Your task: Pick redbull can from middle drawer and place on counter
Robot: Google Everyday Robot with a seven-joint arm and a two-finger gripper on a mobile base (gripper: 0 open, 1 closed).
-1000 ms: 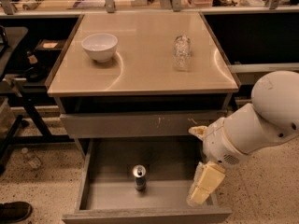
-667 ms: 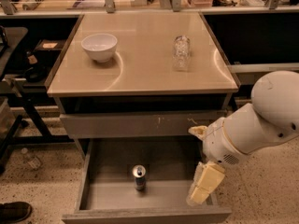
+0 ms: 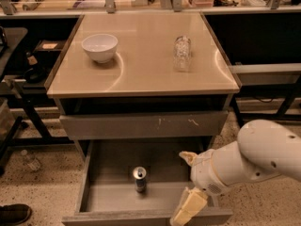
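Note:
The redbull can [image 3: 139,178], slim with a shiny silver top, stands upright on the floor of the open middle drawer [image 3: 110,197], near its middle. My gripper [image 3: 187,182] is at the drawer's right front corner, to the right of the can and apart from it. Its cream fingers are spread, one [image 3: 188,157] above and one [image 3: 189,207] by the drawer's front wall, with nothing between them. The white arm reaches in from the right. The glossy beige counter [image 3: 141,72] tops the cabinet above.
A white bowl [image 3: 99,47] stands on the counter's left and a clear crinkled bottle [image 3: 182,53] on its right. A shut grey drawer front with white scuff marks [image 3: 143,125] overhangs the open drawer. A dark shoe [image 3: 14,214] is on the floor at lower left.
My gripper and arm have moved down and to the left, closer to the drawer's front right corner. The can, bowl and bottle have not moved.

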